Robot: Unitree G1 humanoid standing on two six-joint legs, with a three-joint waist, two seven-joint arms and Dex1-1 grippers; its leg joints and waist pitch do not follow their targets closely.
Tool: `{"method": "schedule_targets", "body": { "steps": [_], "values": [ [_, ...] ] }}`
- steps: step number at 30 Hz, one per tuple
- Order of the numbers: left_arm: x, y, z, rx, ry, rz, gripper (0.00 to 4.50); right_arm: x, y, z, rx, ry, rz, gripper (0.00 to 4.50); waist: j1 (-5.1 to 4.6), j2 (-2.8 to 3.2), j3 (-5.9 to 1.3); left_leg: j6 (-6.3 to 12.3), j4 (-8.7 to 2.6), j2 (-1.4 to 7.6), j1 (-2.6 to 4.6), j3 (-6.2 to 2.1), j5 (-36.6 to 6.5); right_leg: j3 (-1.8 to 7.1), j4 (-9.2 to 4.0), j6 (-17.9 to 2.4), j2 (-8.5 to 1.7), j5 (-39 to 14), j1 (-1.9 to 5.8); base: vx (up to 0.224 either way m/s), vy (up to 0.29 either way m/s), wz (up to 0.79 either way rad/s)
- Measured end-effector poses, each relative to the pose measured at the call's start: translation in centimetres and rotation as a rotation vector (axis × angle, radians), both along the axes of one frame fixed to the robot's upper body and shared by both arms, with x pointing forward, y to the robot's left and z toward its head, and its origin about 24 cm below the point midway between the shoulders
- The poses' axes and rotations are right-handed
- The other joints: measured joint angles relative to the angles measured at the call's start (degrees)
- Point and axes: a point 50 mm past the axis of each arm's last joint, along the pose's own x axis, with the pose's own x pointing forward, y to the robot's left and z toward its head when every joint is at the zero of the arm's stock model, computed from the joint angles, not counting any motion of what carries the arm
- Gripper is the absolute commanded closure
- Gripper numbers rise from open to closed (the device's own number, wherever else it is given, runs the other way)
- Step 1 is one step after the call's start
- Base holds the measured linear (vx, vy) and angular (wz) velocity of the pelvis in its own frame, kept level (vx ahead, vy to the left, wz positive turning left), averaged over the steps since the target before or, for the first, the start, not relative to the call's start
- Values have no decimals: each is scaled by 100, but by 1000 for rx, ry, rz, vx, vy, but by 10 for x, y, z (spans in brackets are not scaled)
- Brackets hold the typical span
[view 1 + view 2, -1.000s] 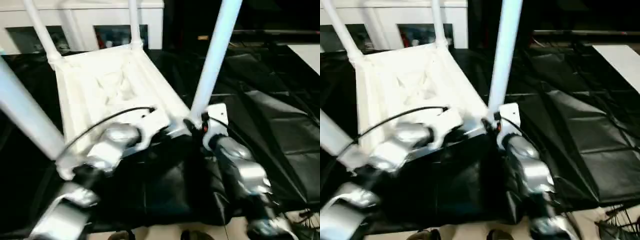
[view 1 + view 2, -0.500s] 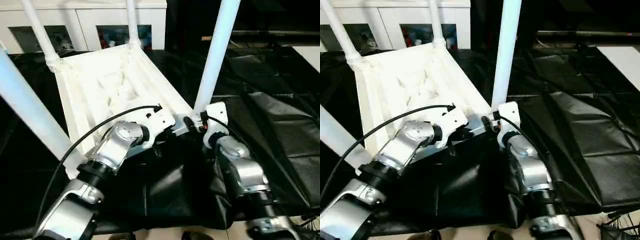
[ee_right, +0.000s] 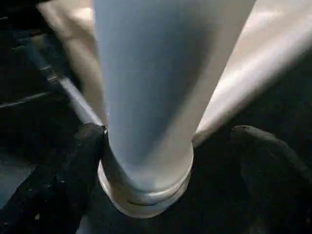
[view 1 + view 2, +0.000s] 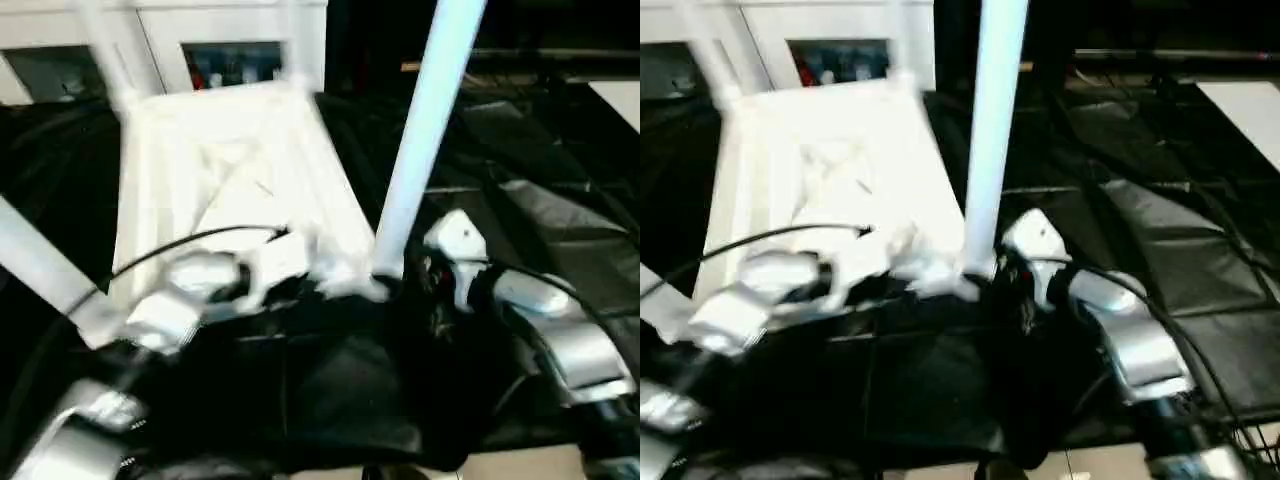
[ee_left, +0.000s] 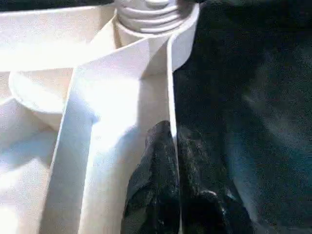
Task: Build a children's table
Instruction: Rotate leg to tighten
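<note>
Two end effectors: left [image 5: 174,195] clamped on tabletop [image 4: 230,180] rim; right [image 3: 165,161] apart, straddling leg [image 3: 151,92]. No writing legible.

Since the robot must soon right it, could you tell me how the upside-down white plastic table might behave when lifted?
The white plastic tabletop is thin-walled and ribbed, so probably light yet stiff. Its long white tubular legs stand tall, so it may tip. The left gripper's fingers pinch only a thin rim, so it may slip.
</note>
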Motion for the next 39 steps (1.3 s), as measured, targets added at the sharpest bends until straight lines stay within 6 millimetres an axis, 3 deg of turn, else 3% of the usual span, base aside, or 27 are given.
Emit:
{"method": "schedule_targets", "body": {
  "steps": [4,11,26,36,39],
  "values": [
    [-3,4,1,8,22,-19,450,-3,2,-3,4,27,42,10,-22,-12,9,-24,12,-1,0,5,-15,8,3,-6,-2,4,1,0,0,0],
    [-3,4,1,6,23,-22,450,-4,2,-7,-6,52,61,77,-25,-16,11,0,11,0,0,5,1,5,5,-6,-2,4,0,0,0,0],
    [-3,5,1,9,30,-16,450,-4,8,-12,36,78,74,170,-28,-16,11,2,21,1,0,5,1,6,15,-7,-2,4,0,0,0,0],
    [-2,7,1,14,36,-5,450,-3,10,-15,59,80,53,183,-40,-18,9,2,28,2,7,5,2,7,31,-7,-2,4,0,0,0,0],
    [4,1,-2,4,31,67,450,4,16,-22,97,65,-73,183,-74,-25,8,-28,35,2,47,5,-13,11,48,-23,-1,14,25,-17,-1,-2]
  ]
}}
